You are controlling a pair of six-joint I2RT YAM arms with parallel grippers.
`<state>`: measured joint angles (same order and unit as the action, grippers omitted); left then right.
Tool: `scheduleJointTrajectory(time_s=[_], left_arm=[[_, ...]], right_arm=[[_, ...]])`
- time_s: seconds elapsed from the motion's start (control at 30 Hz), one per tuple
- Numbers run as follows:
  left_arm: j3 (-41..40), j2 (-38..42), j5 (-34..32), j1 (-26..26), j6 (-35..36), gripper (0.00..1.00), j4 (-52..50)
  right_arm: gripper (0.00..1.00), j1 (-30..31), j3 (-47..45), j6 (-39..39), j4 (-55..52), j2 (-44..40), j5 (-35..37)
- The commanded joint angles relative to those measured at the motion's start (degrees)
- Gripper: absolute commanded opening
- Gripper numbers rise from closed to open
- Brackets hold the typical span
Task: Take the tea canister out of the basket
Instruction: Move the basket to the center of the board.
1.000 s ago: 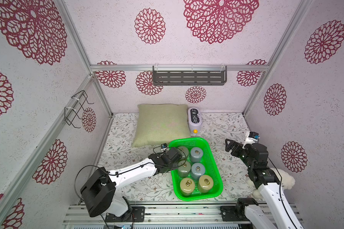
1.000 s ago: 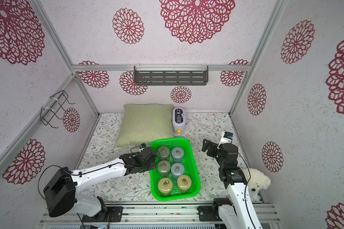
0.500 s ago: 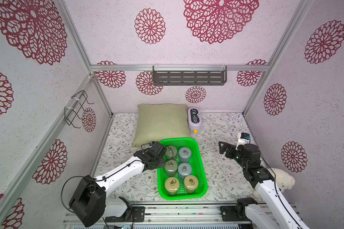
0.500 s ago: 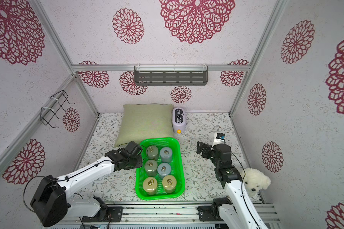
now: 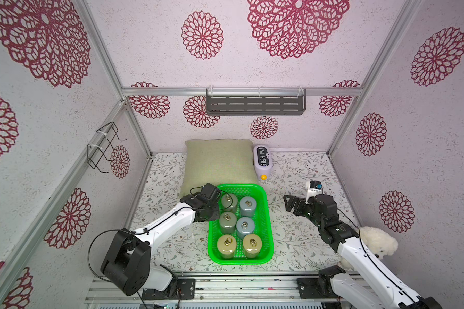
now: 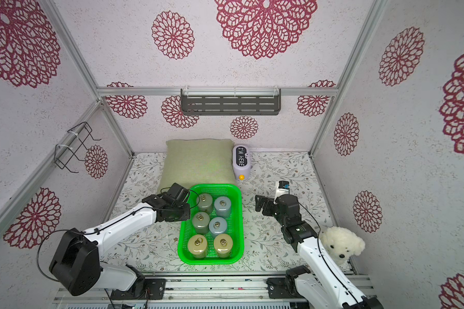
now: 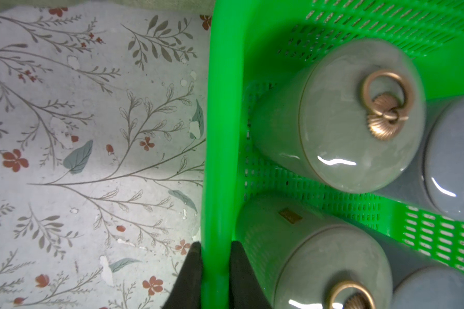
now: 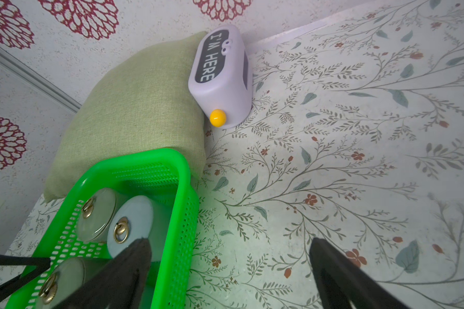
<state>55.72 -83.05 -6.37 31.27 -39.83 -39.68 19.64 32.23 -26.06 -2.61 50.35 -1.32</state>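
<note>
The green basket lies on the floral floor near the front, seen in both top views. Several tea canisters stand upright in it in two columns: grey-green, blue-grey and tan, each with a brass ring on the lid. My left gripper is shut on the basket's left rim, one finger outside and one inside, next to a grey-green canister. My right gripper hangs open to the right of the basket, apart from it and holding nothing.
A green pillow touches the basket's far end. A lilac "I'M HERE" box lies beside it. A white plush dog sits by the right wall. A grey slotted shelf and a wire rack hang on the walls.
The basket has slid left across the floor with my left gripper shut on its rim. The right gripper has moved left toward the basket and stayed open.
</note>
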Motion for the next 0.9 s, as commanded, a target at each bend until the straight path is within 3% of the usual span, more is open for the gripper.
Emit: scheduleJointTrajectory(time_s=[0.0, 0.1, 0.13, 0.2, 0.27, 0.33, 0.37, 0.57, 0.87], left_arm=[[0.47, -2.17, -4.11, -2.15, -2.03, 0.11, 5.78], [-0.59, -0.10, -3.66, -2.11, -2.40, 0.31, 6.15], [-1.06, 0.81, -3.73, -2.08, -2.53, 0.43, 5.96], [-1.99, 3.22, -4.02, -2.09, -2.53, 0.55, 5.93], [-3.17, 6.28, -4.18, -2.04, -2.73, 0.76, 6.01], [-4.06, 9.41, -3.44, -2.03, -2.24, 0.89, 6.49], [-4.45, 11.06, -2.78, -2.09, -1.97, 1.00, 6.83], [-6.22, 18.26, 2.28, -1.92, -1.82, 0.97, 8.64], [-14.95, 27.75, 7.50, -0.32, -2.33, 0.97, 18.35]], right_arm=[[0.99, 2.32, 0.29, -0.52, 2.61, 0.14, 1.76], [0.99, 4.22, 0.55, -0.19, 3.18, 0.65, 1.28], [0.99, 4.71, 0.72, 0.16, 3.52, 0.92, 0.62], [0.99, 6.20, 1.70, 1.02, 3.07, 1.86, 0.25], [0.99, 8.32, 3.68, 2.18, 1.44, 3.25, 0.79], [0.99, 10.26, 6.22, 2.87, -0.80, 5.13, 1.24], [0.99, 11.51, 7.91, 3.41, -2.11, 6.58, 1.30], [0.99, 18.71, 18.01, 6.15, -7.48, 16.98, 4.40], [0.99, 21.81, 34.35, 9.03, -18.60, 34.50, 5.49]])
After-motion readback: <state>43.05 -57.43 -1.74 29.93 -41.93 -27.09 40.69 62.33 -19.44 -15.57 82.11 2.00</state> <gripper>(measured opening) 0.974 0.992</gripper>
